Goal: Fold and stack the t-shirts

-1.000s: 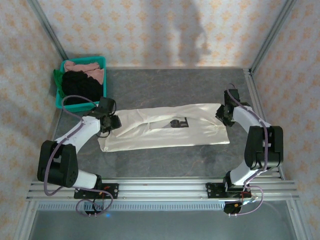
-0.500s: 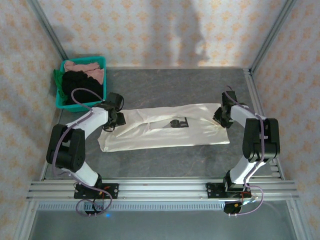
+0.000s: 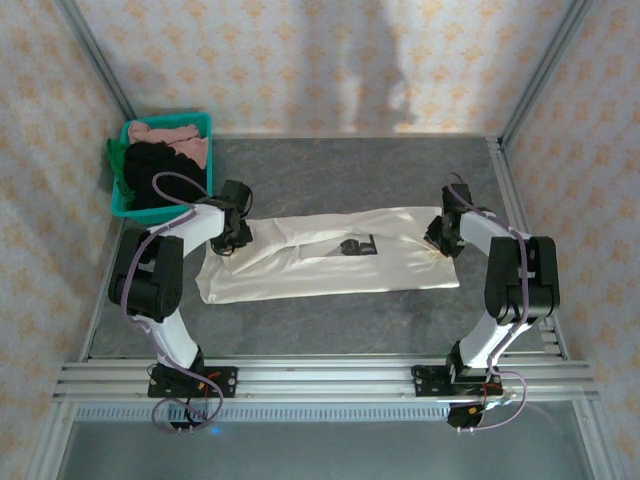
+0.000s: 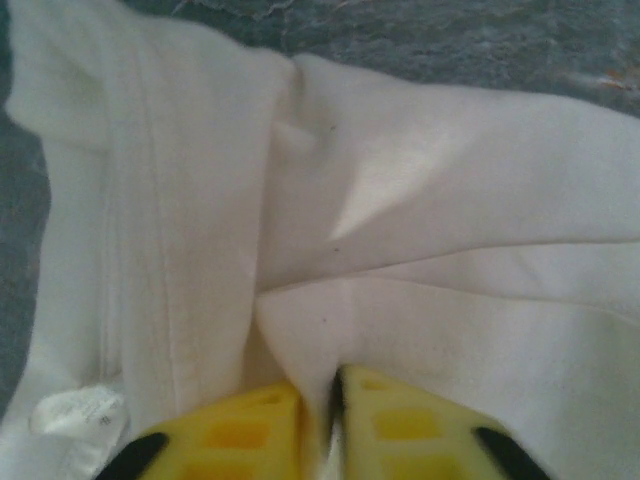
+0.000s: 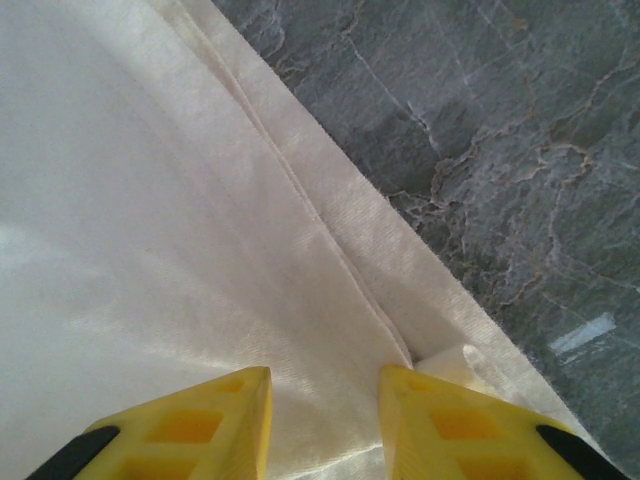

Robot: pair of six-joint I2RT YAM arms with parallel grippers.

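- The walls [image 3: 300, 60] around me are papered pale, with a repeating peach floral motif.
- My table [image 3: 350, 320] is dark grey, marbled with lighter veins.
- Silver metal posts [image 3: 95, 55] rise at the far corners.
- Ribbed rails [image 3: 320, 378] run along the near edge.
- A soft shadow [image 3: 385, 70] falls on the back wall under even light.

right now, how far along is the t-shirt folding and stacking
Done: the cream-white t-shirt lies as a long band, partly folded. In hand: the left gripper pinches one end; the right gripper stands open over the opposite hem. To do: the black shirt, pink shirt and green shirt sit in the teal bin; nothing stacked.
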